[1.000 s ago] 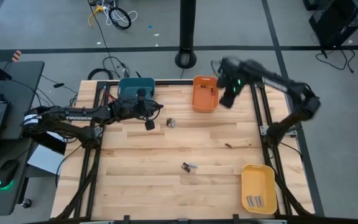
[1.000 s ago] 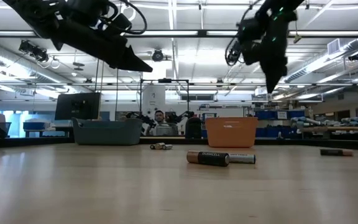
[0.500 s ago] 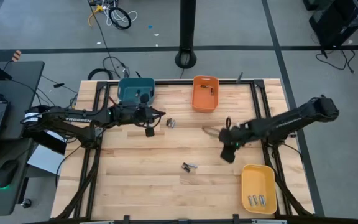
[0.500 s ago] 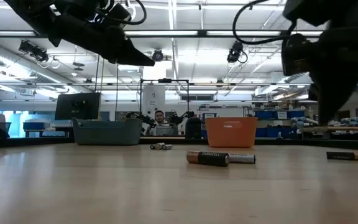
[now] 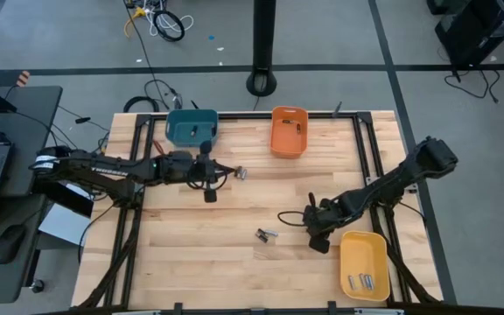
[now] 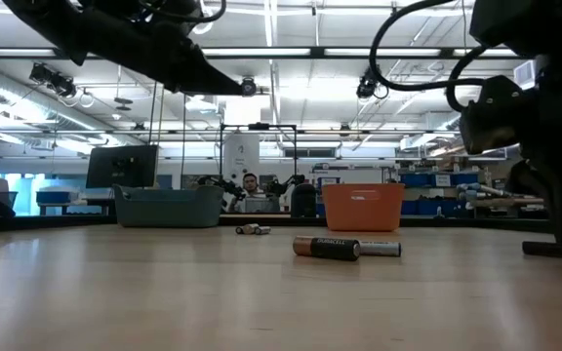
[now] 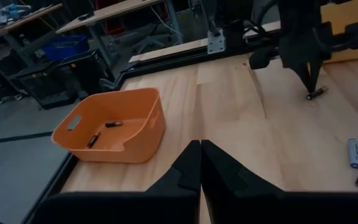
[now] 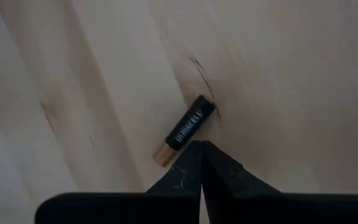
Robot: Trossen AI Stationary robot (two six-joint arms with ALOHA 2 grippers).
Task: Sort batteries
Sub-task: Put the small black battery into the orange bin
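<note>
My right gripper (image 5: 317,242) points steeply down, shut, its tips at the table beside a black-and-copper battery (image 8: 185,129), which lies flat near the yellow bin (image 5: 363,249). The low view shows the same battery (image 6: 557,251) at its right edge. My left gripper (image 7: 201,148) is shut on nothing and hovers above the table near small batteries (image 5: 240,172). Three more batteries (image 5: 266,234) lie mid-table. The orange bin (image 5: 289,131) and the yellow bin hold batteries. My right gripper's shut fingertips (image 8: 194,155) come from above and stand right beside the battery's long side (image 8: 178,138), nearer its copper end. The battery lies flat on the wood. I cannot tell whether the tips touch it.
A teal bin (image 5: 191,127) stands at the far edge, left of the orange bin. Dark metal rails (image 5: 370,166) run along the table's left and right sides. A loose cable (image 5: 291,214) trails from the right arm. A person shows far off in the low view.
My right gripper has swung from above the orange bin toward the near edge and come down to the table by the battery. That battery now lies nearer the near edge than before. My left gripper has swung a little toward the near edge, still shut.
</note>
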